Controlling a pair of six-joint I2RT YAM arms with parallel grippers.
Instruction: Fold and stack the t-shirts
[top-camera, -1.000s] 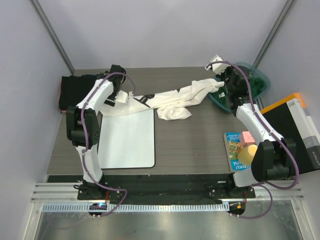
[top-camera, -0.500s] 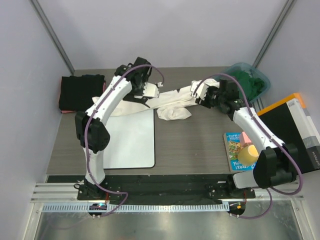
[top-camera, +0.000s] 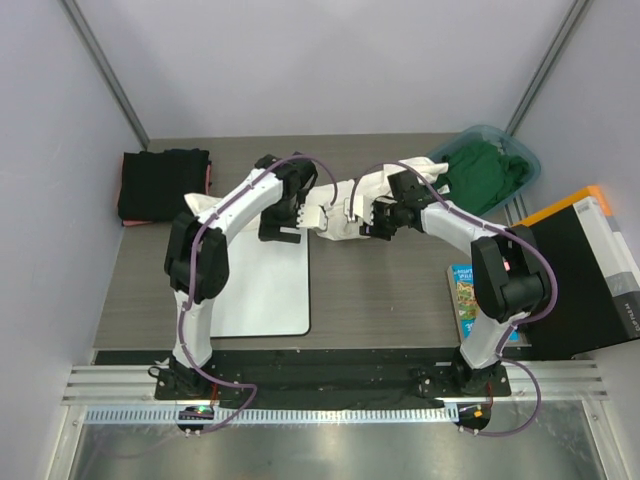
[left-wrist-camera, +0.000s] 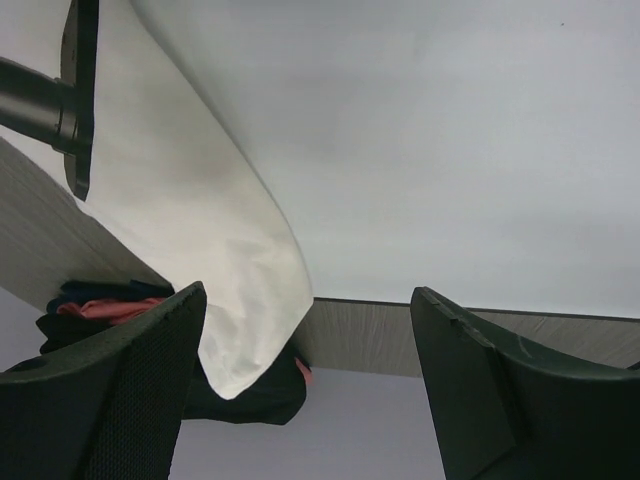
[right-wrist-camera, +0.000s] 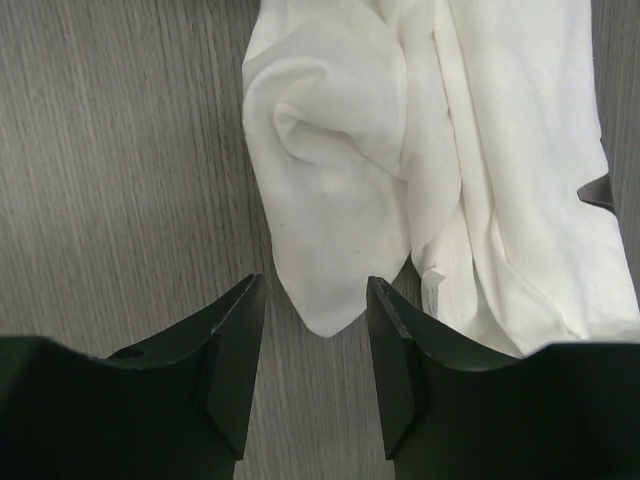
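Note:
The white t-shirt (top-camera: 345, 203) lies stretched across the table, reaching past both my grippers. My left gripper (top-camera: 285, 228) is open and empty at its left side; in the left wrist view (left-wrist-camera: 308, 295) a white fold (left-wrist-camera: 200, 240) reaches into the gap between the jaws. My right gripper (top-camera: 368, 218) is open at the shirt's right side; in the right wrist view (right-wrist-camera: 315, 285) a corner of the white shirt (right-wrist-camera: 330, 290) lies between the tips, not gripped. A folded stack of black shirts (top-camera: 163, 183) with a pinkish-red edge (top-camera: 208, 180) sits far left. A green shirt (top-camera: 490, 170) lies in the teal bin (top-camera: 528, 158).
The white board with a black rim (top-camera: 255, 290) lies flat in front of the left gripper. A picture book (top-camera: 462, 290) and a black and orange box (top-camera: 590, 270) stand at the right edge.
Both grippers moved inward toward the middle and stand open. The white shirt, stretched between them a second ago, still lies stretched out across the table.

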